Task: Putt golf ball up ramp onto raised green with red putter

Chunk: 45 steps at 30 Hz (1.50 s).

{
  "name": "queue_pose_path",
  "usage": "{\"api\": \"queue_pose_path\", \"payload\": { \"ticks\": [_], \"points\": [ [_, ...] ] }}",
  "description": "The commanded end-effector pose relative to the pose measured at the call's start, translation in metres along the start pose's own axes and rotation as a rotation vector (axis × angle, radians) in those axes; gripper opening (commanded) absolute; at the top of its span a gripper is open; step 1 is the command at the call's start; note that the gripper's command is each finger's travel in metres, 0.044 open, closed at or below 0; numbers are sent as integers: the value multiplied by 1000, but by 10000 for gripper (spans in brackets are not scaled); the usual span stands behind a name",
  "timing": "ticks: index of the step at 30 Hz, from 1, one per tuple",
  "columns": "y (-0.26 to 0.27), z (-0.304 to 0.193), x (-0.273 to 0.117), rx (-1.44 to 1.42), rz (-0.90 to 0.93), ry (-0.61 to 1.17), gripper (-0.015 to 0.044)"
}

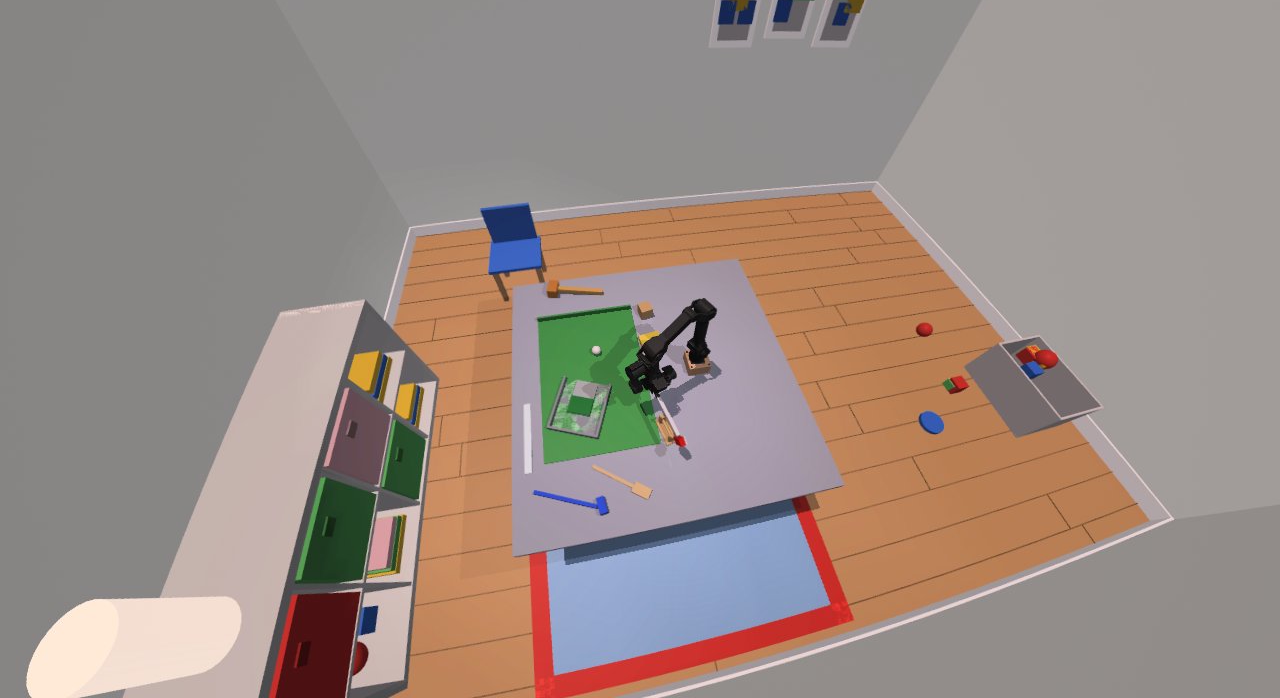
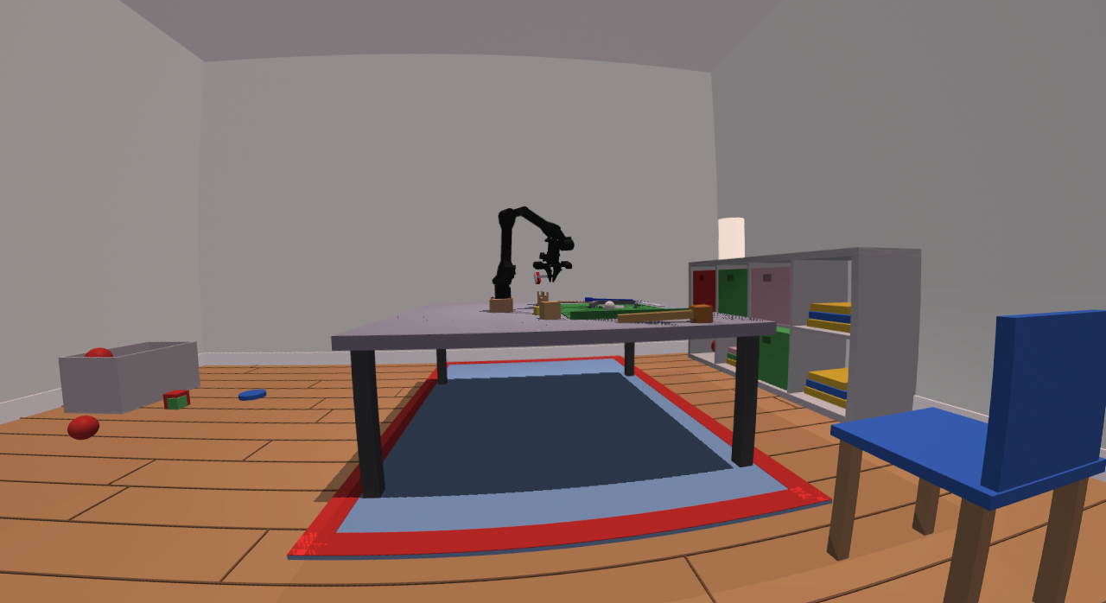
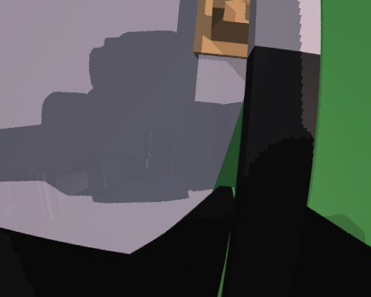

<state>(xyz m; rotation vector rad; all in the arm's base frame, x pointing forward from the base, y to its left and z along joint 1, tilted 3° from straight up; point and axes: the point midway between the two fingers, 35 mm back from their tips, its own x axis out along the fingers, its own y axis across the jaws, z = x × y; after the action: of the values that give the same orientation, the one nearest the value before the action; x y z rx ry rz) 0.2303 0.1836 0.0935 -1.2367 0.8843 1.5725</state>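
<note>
One thin red-headed putter [image 1: 671, 423] is pinched in the nearly closed jaws; the small white golf ball [image 1: 596, 348] lies well apart, up the green mat [image 1: 626, 423].

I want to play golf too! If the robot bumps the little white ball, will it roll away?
Probably yes. The ball is round and lies loose on the flat green mat, so a light tap should set it rolling. It looks small beside the putter held in the gripper, so it is likely light and may overshoot the ramp.
</note>
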Motion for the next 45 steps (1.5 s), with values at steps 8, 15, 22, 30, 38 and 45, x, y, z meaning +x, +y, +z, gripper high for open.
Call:
{"api": "queue_pose_path", "payload": {
  "ticks": [8,15,22,30,38,45],
  "points": [
    [-13,-40,-19,314,-16,47,0],
    [-19,-77,-39,577,-42,80,0],
    [-18,-114,-60,853,-65,114,0],
    [-9,-157,-84,1201,-86,158,0],
    [8,-198,-109,1547,-109,202,0],
    [29,-230,-130,1848,-131,241,0]
  ]
}}
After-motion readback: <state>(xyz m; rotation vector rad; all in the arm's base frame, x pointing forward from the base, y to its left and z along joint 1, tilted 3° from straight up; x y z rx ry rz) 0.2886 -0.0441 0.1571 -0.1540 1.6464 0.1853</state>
